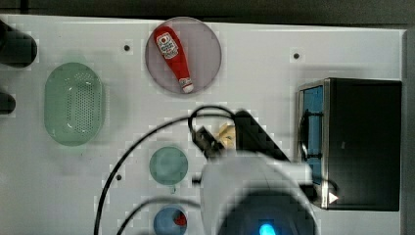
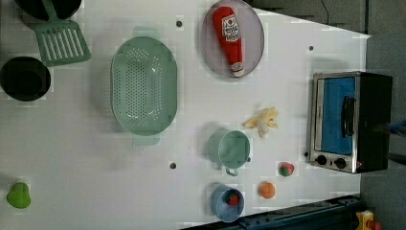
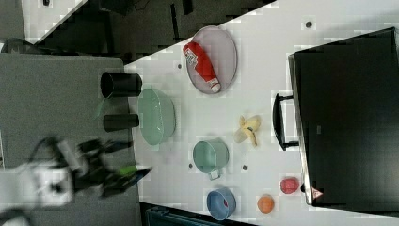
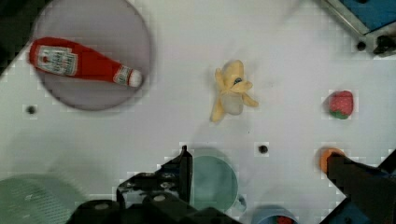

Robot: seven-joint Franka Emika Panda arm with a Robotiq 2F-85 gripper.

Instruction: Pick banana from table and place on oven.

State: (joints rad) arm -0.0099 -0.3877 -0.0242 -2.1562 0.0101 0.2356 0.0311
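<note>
Lying on table (image 4: 289,56), banana (image 4: 229,91) beyond open gripper (image 4: 259,175).

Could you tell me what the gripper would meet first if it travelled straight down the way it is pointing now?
Probably the banana or the table right beside it: in the top view that spot sits below the open gripper fingers, with the green cup off to the left. Depth is unclear, so this is tentative.

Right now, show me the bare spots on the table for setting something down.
Free: the table stretch between colander and green pear; also between ketchup plate and oven. Crowded: around the banana, green cup, blue bowl, strawberry, orange ball.
</note>
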